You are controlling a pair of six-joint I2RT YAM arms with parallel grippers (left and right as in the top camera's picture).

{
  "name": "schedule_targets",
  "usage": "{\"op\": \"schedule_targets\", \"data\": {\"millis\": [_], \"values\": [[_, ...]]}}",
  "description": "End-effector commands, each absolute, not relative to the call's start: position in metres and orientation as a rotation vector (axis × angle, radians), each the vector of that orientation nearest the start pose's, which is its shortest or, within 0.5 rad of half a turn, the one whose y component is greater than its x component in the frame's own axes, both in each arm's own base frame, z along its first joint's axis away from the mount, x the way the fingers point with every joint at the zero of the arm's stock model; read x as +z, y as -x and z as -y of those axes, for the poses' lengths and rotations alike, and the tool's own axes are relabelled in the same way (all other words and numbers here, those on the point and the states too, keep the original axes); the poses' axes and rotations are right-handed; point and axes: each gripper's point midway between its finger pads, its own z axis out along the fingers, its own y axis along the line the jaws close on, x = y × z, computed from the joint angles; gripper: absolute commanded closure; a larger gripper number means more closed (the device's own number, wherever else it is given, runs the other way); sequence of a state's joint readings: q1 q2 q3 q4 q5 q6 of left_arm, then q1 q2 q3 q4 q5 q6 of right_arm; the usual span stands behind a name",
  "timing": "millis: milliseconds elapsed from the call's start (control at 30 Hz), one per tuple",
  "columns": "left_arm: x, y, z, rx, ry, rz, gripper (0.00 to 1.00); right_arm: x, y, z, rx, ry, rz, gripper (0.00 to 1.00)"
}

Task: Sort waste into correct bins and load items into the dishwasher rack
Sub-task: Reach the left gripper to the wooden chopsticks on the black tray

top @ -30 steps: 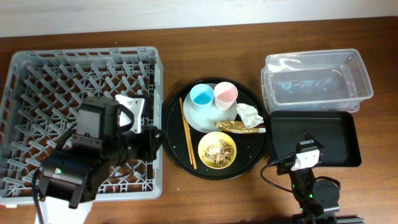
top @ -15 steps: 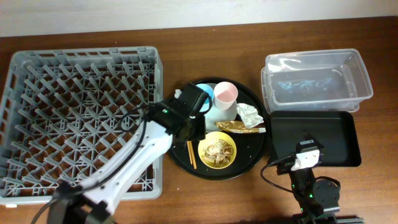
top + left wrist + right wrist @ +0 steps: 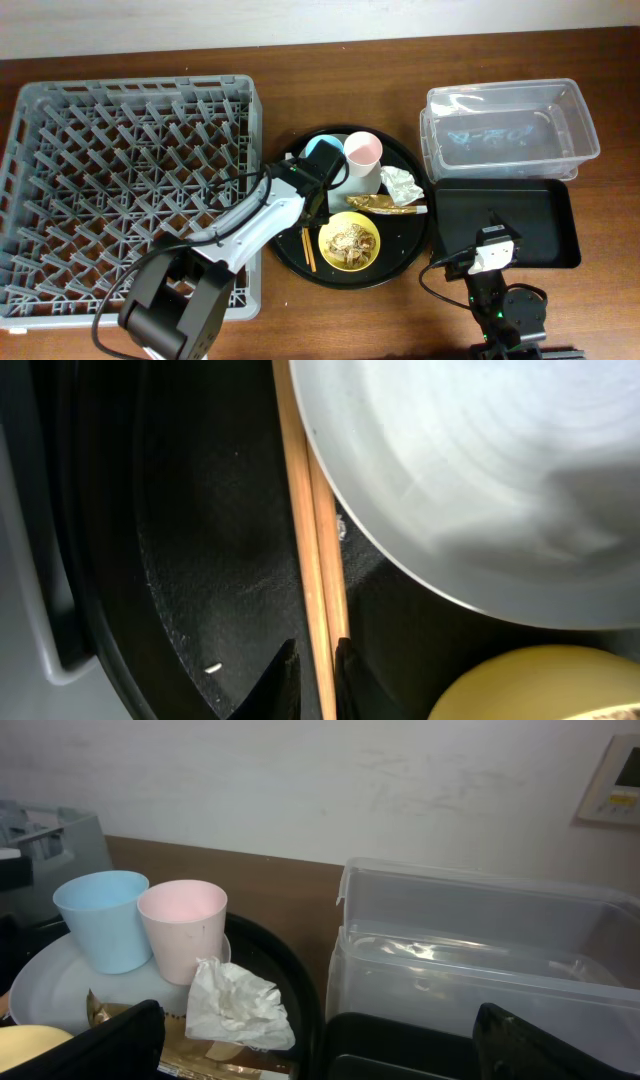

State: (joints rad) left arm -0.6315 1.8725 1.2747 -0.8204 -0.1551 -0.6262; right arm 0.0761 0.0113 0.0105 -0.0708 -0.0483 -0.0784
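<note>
My left gripper (image 3: 310, 197) reaches onto the round black tray (image 3: 285, 195). In the left wrist view its fingertips (image 3: 318, 675) are slightly open just above the thin wooden chopsticks (image 3: 312, 550), which lie beside the pale plate (image 3: 480, 470). The blue cup (image 3: 322, 149) and pink cup (image 3: 363, 151) stand on the plate (image 3: 358, 187). The yellow bowl (image 3: 350, 242) holds brown food scraps. The white napkin (image 3: 400, 183) and gold wrapper (image 3: 386, 205) lie on the tray's right side. My right gripper (image 3: 495, 250) is open and empty in front of the black bin (image 3: 510, 222).
The grey dishwasher rack (image 3: 130, 190) fills the left side and holds nothing. The clear tub (image 3: 510, 130) sits behind the black bin at the right. The right wrist view shows the cups (image 3: 182, 925), napkin (image 3: 238, 1005) and tub (image 3: 480, 950).
My left arm has swung from over the rack to the round tray and come down to just above the chopsticks. The right arm has not moved.
</note>
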Motion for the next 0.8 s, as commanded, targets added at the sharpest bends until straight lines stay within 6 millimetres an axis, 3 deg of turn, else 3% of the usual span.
{"op": "schedule_targets", "data": {"millis": [0,200,400,767], "values": [[0.026,-0.319,0.192,0.107,0.044,-2.929,0.87,0.156,-0.245,-0.024,0.034,0.146,-1.640,0.01],[0.021,-0.319,0.192,0.113,0.044,-2.938,0.88,0.156,-0.245,-0.024,0.034,0.146,-1.640,0.01],[0.000,-0.316,0.190,0.154,0.038,-2.975,0.88,0.156,-0.245,-0.024,0.034,0.146,-1.640,0.02],[0.000,-0.316,0.189,0.162,0.036,-2.974,0.88,0.156,-0.245,-0.024,0.034,0.146,-1.640,0.01]]}}
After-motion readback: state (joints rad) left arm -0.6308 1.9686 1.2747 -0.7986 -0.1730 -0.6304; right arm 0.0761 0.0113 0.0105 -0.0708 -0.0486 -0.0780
